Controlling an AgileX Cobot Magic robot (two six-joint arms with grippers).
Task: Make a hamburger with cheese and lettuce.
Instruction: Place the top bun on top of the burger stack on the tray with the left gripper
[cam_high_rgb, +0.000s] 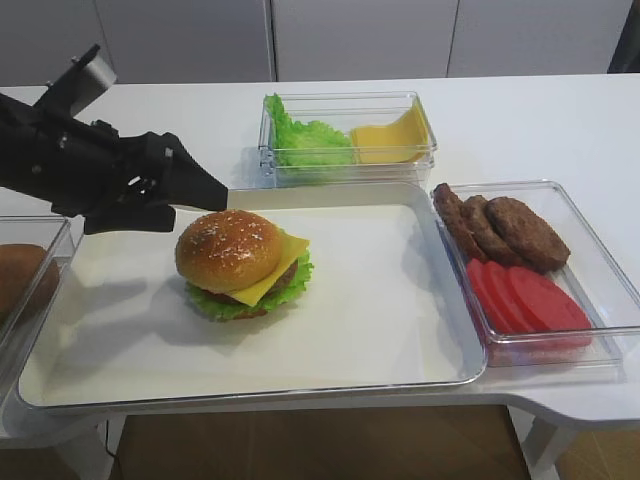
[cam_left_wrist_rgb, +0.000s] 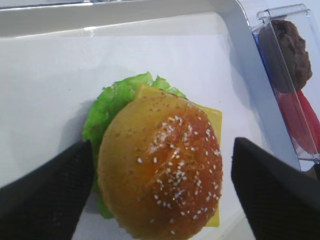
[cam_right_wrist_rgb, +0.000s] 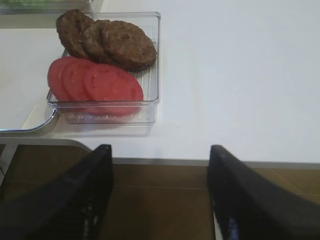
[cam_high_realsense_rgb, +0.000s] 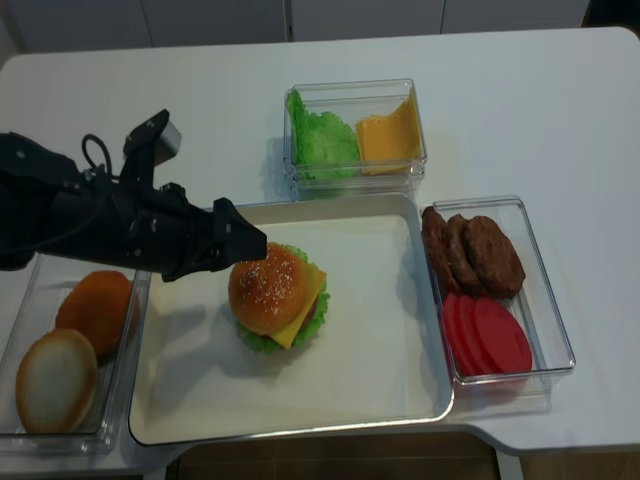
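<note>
The left gripper (cam_left_wrist_rgb: 160, 187) is spread wide above the hamburger (cam_high_realsense_rgb: 277, 297), which sits on the white tray (cam_high_realsense_rgb: 370, 370); its cheese (cam_high_rgb: 285, 262) and lettuce (cam_high_rgb: 225, 303) stick out. The right gripper (cam_right_wrist_rgb: 160, 192) is spread too, off the table edge. Patties (cam_high_realsense_rgb: 470, 250) and tomato slices (cam_high_realsense_rgb: 487, 335) share one clear box (cam_high_realsense_rgb: 545, 290); the stack's bottom is hidden.

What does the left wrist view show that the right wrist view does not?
Only the left wrist view shows the hamburger from above: sesame bun over the cheese and the lettuce, on the white tray, with the left end effector open and a finger on either side of it.

Only the right wrist view shows the full clear container with all three patties and the tomato slices, the bare tabletop beside it, and the right end effector open over the table's front edge.

Both catch that container's patties and tomato.
</note>
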